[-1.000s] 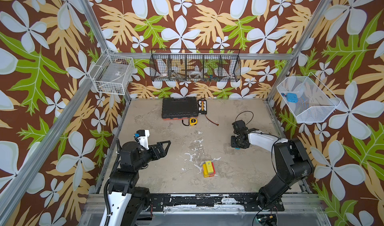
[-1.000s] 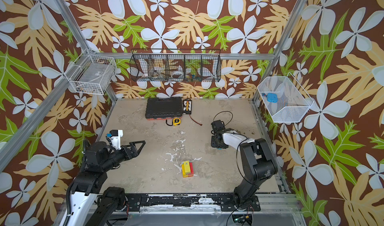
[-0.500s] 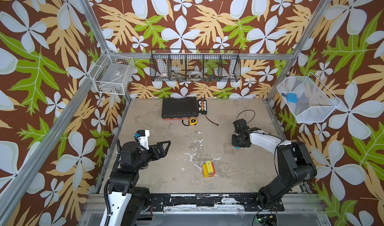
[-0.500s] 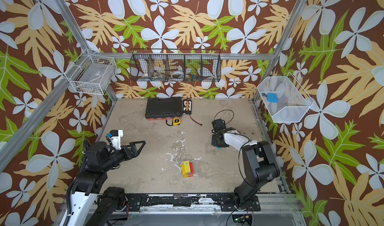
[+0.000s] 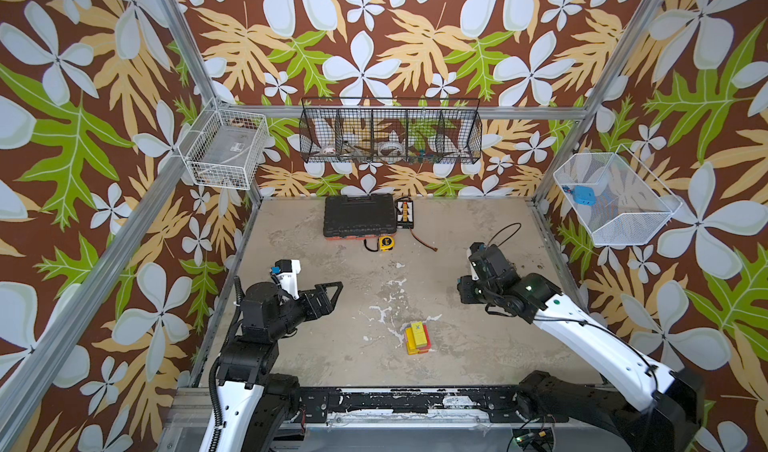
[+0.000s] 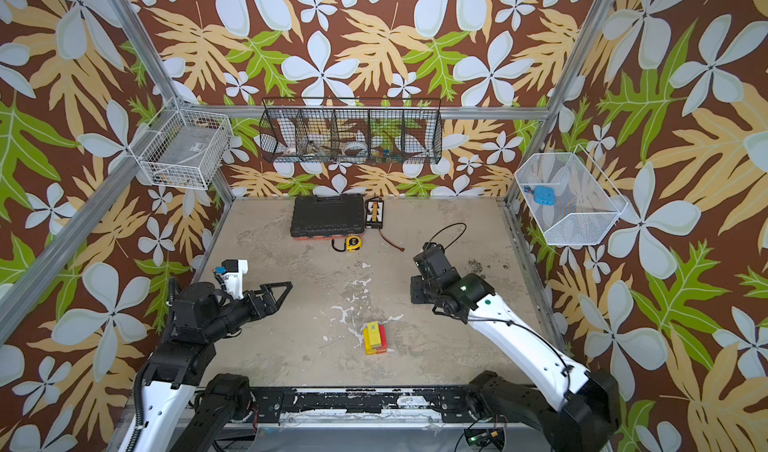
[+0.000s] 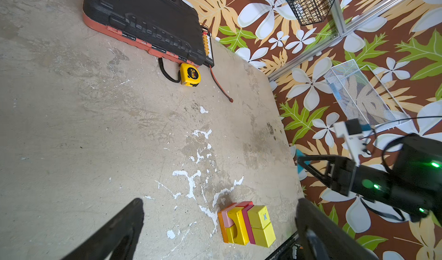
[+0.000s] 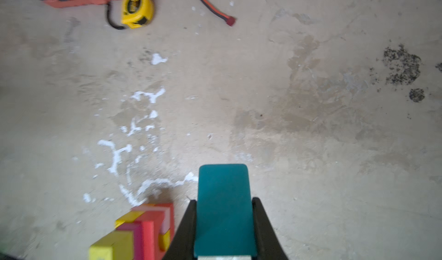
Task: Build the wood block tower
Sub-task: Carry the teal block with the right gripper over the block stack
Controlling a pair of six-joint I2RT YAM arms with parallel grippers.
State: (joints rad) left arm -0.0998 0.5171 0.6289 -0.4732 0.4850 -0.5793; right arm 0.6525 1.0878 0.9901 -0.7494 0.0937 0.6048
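The tower (image 5: 417, 337) (image 6: 374, 337) stands low near the front middle of the floor, a tight stack of yellow, red, pink and orange wood blocks (image 7: 246, 225) (image 8: 138, 230). My right gripper (image 8: 224, 200) is shut on a teal block (image 8: 223, 211), holding it off the floor to the right of the tower. In both top views the right gripper (image 5: 465, 292) (image 6: 417, 292) hides the teal block. My left gripper (image 5: 334, 298) (image 6: 284, 298) (image 7: 220, 203) hangs open and empty, left of the tower and well apart from it.
A black tool case (image 5: 359, 216), a yellow tape measure (image 5: 386, 243), a connector board (image 5: 405, 213) and a red-black cable (image 5: 422, 242) lie at the back. Wire baskets (image 5: 390, 132) hang on the walls; the white mesh basket (image 5: 615, 198) holds a blue thing.
The right arm has shifted, lifting its gripper higher off the floor. The left arm has not moved.
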